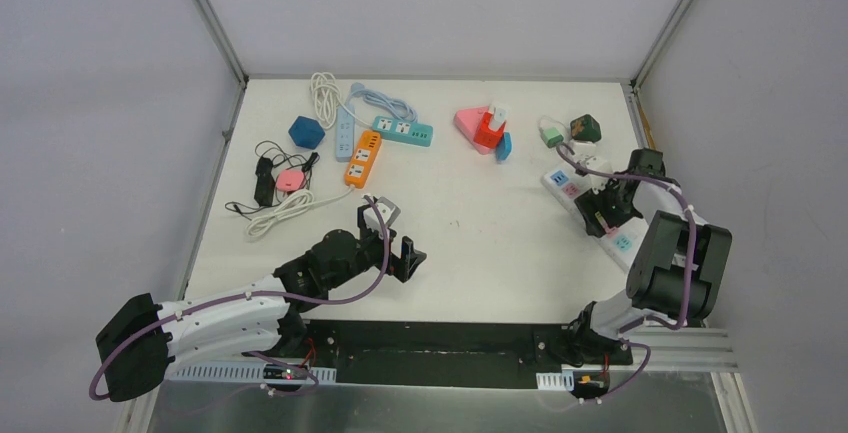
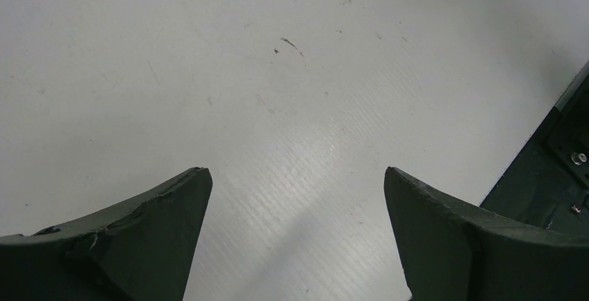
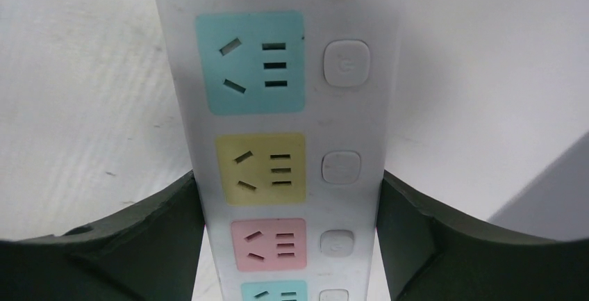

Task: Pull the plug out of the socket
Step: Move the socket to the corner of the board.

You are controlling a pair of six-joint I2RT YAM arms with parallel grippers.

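Right wrist: right fingers (image 3: 160, 231) clamped on the strip (image 3: 278, 92), one against each long edge, level with the yellow socket (image 3: 261, 169); blue socket (image 3: 250, 63) beyond it, pink socket (image 3: 269, 244) nearer. Top external: strip lies near the right edge of the worktop (image 1: 480, 223), no plug seated toward its far end, just past the fingers. Left fingers (image 2: 160, 217) released, spread wide over mid-worktop
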